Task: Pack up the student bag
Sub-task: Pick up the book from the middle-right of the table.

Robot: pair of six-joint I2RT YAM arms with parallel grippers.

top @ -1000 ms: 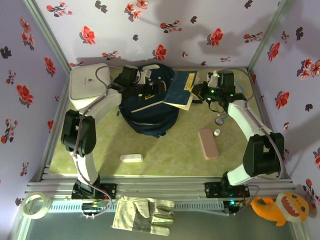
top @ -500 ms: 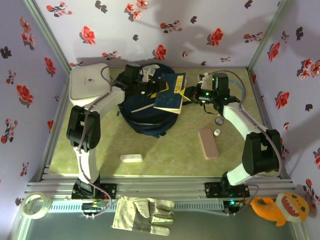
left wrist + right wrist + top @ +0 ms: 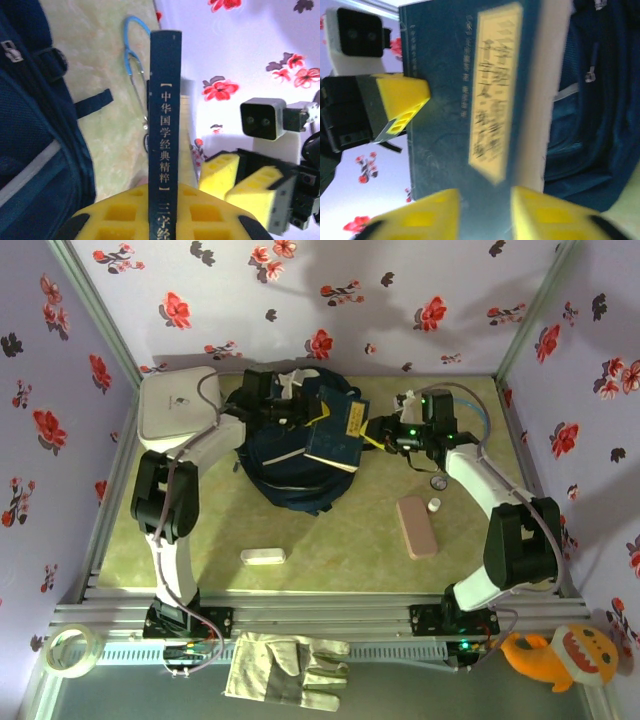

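Top external: the dark navy fabric backpack [image 3: 290, 475] slumps mid-back on the bench [image 3: 350, 540]. It looks soft and floppy, so I'd grab its opening rim. The left tool [image 3: 165, 200] clamps the dark blue yellow-labelled book [image 3: 335, 425]; whether the right tool [image 3: 485, 215] grips it, can't tell.

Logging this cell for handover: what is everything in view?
student bag: 1, dark navy, table's back centre
book: 1, dark blue, yellow label, over the bag
rounded box: 1, white, back left
flat case: 1, pink, right of centre
small bar: 1, white, left of centre
small pot: 1, white, beside the case
stethoscope: 1, blue tubing, back right
glove: 1, pale, below the near rail
tape roll: 1, whitish, near left corner
plush toy: 1, orange, near right corner
left hand: 1, yellow, shut on the book
right hand: 1, yellow, open beside the book
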